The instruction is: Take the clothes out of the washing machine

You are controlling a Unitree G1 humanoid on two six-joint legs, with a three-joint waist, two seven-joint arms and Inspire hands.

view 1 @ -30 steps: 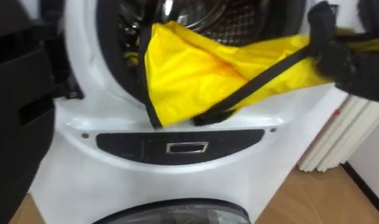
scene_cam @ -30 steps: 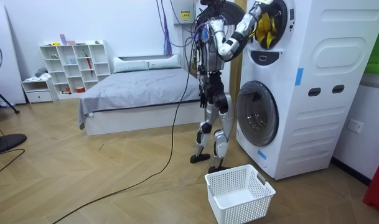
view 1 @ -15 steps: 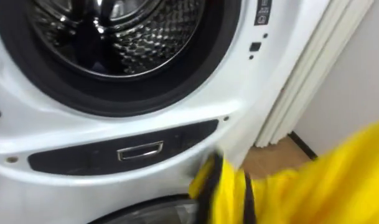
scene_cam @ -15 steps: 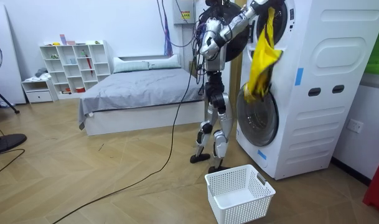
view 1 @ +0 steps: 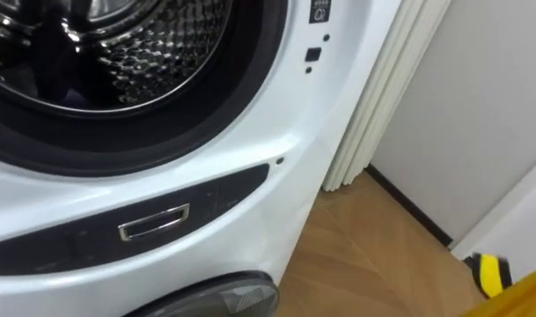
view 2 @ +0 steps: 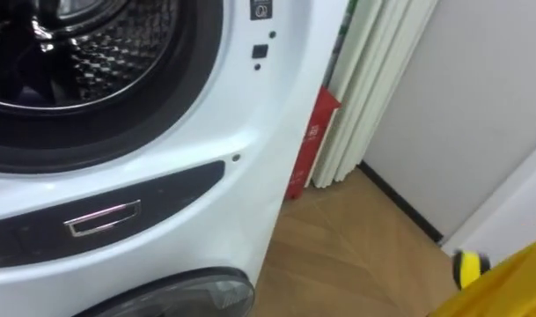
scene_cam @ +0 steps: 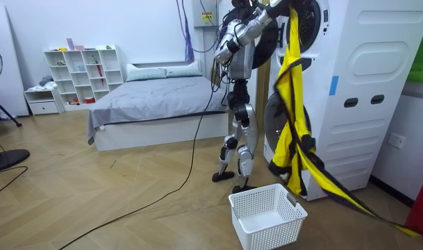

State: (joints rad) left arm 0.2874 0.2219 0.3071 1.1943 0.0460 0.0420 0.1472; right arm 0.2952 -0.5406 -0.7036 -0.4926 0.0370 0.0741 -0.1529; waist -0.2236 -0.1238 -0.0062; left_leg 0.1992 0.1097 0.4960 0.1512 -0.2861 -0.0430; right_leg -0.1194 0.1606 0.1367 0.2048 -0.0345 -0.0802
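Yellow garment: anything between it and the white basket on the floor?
Nothing visible. The yellow garment hangs in front of the washing machine, its lower end close by the white basket. Part of it trails over the floor to the room view's right.

The yellow garment [scene_cam: 292, 104] with black straps hangs long before the white washing machine [scene_cam: 364, 90], its tail trailing over the floor toward 4 o'clock.

A home bedroom, shown by the bed [scene_cam: 162, 97], shelf [scene_cam: 85, 73] and washing machine [scene_cam: 350, 90] (stacked units).
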